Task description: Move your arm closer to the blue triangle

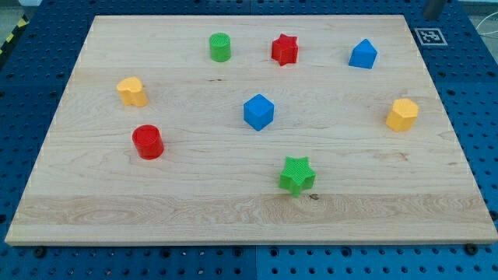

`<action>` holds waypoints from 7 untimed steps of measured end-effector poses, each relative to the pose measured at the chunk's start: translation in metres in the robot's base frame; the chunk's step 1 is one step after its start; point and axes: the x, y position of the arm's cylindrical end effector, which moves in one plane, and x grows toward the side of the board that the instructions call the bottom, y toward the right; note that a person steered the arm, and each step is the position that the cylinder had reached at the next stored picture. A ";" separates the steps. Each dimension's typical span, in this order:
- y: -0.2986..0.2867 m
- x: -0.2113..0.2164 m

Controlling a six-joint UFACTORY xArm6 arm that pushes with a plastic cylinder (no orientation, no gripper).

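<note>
The blue triangle sat near the table's top right, right of the red star. It looked light, rigid, easily slid. My tip was partly in view at the top right; no jaws showed to judge.

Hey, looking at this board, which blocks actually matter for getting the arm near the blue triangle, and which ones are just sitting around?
Part of the job:
blue triangle
my tip, which partly shows at the view's top right

Just lying about:
blue cube
red star
green cylinder
green star
red cylinder
yellow block at the view's left
yellow block at the view's right
</note>
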 end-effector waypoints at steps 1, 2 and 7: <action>0.001 0.001; 0.000 0.002; -0.116 0.051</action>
